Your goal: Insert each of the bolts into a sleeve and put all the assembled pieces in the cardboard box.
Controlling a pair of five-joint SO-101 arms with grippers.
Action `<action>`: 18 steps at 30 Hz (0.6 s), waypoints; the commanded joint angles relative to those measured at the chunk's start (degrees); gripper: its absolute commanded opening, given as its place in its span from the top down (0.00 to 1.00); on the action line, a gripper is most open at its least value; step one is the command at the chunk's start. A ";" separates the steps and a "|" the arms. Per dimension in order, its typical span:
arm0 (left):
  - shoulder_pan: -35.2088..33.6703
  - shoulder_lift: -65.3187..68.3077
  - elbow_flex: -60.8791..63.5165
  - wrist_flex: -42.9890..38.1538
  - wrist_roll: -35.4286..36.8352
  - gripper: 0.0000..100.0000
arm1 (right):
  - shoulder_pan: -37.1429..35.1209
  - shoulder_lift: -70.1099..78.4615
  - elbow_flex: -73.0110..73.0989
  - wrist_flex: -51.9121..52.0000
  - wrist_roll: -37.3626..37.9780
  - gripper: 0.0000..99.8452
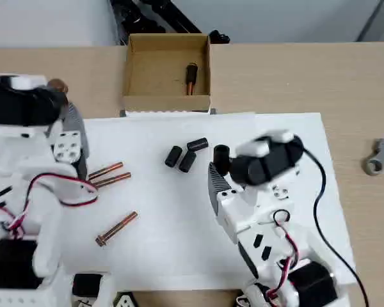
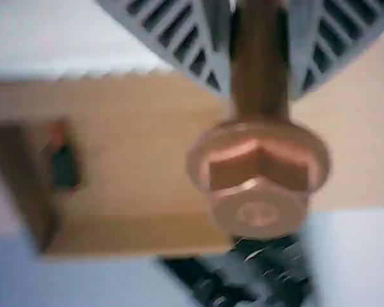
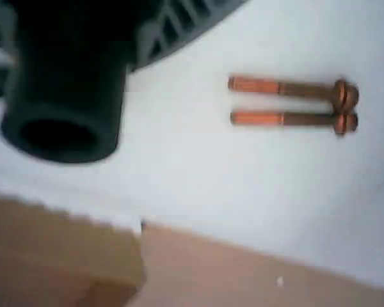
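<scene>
My left gripper [image 1: 59,91] is at the table's far left, shut on a copper bolt [image 2: 258,173] whose hex head points away from the fingers. My right gripper [image 1: 219,165] is near the middle of the white mat, shut on a black sleeve [image 3: 64,96] with its open end facing out. Three more black sleeves [image 1: 187,155] lie just left of it. Two bolts [image 1: 109,175] lie side by side on the mat, seen also as the bolt pair [image 3: 291,102], and a third bolt [image 1: 117,228] lies nearer the front. The cardboard box [image 1: 136,70] at the back holds one assembled piece [image 1: 191,78].
The white mat [image 1: 179,217] covers the middle of the wooden table. A small grey part [image 1: 377,157] lies on the bare wood at the far right. Red and black cables hang along both arms.
</scene>
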 commanded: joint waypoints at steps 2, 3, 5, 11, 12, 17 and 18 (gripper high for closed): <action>5.19 -0.53 4.18 -10.81 6.77 1.00 | -2.95 -3.74 6.77 -11.12 0.79 1.00; 7.12 -0.53 5.14 -12.66 7.21 1.00 | -3.47 -3.74 7.65 -12.26 0.88 1.00; 11.43 -0.44 6.90 -15.12 7.21 1.00 | -4.35 -3.74 9.32 -14.46 0.97 1.00; 21.89 -0.44 7.69 -15.03 7.30 1.00 | -4.70 -4.18 10.73 -16.40 1.05 1.00; 22.77 -0.53 7.16 -14.24 7.30 1.00 | -4.62 -4.26 10.73 -16.31 1.05 1.00; 28.66 -0.44 2.77 -11.43 7.47 1.00 | -4.70 -4.26 11.78 -16.40 2.02 1.00; 29.80 -0.44 2.42 -11.43 7.47 1.00 | -4.70 -4.26 12.66 -16.48 3.34 1.00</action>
